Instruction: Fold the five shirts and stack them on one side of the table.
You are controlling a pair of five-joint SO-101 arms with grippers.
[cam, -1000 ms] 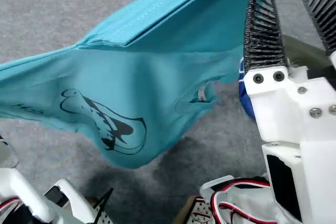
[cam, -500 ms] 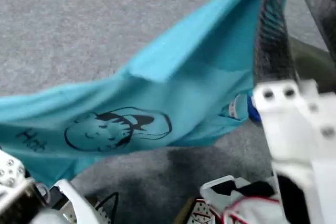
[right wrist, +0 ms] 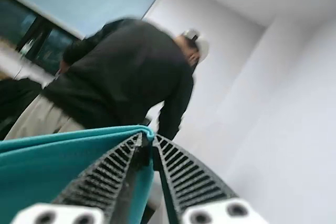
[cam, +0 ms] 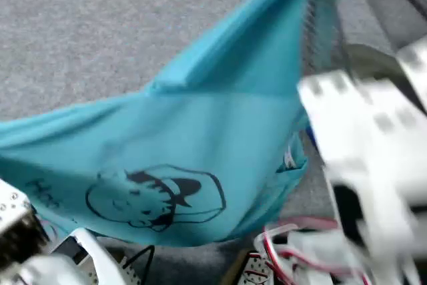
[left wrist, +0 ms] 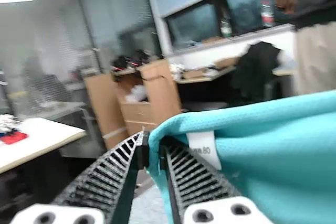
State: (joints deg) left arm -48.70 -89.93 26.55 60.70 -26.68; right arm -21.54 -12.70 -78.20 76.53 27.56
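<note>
Compared to a second ago, the teal shirt (cam: pixel 200 151) has sagged lower and swung toward the near edge. Its face drawing (cam: pixel 157 198) now sits down by the arm bases, and the right arm (cam: pixel 363 138) has shifted over. The shirt hangs stretched in the air above the grey felt-like table (cam: pixel 80 38), not lying on it. The left gripper (left wrist: pixel 154 153) is pinched tight on the shirt's edge right by the label (left wrist: pixel 202 149). The right gripper (right wrist: pixel 147 148) is clamped on a folded hem. Office room behind, with cardboard boxes (left wrist: pixel 157 95). Count: one held shirt, two grippers.
</note>
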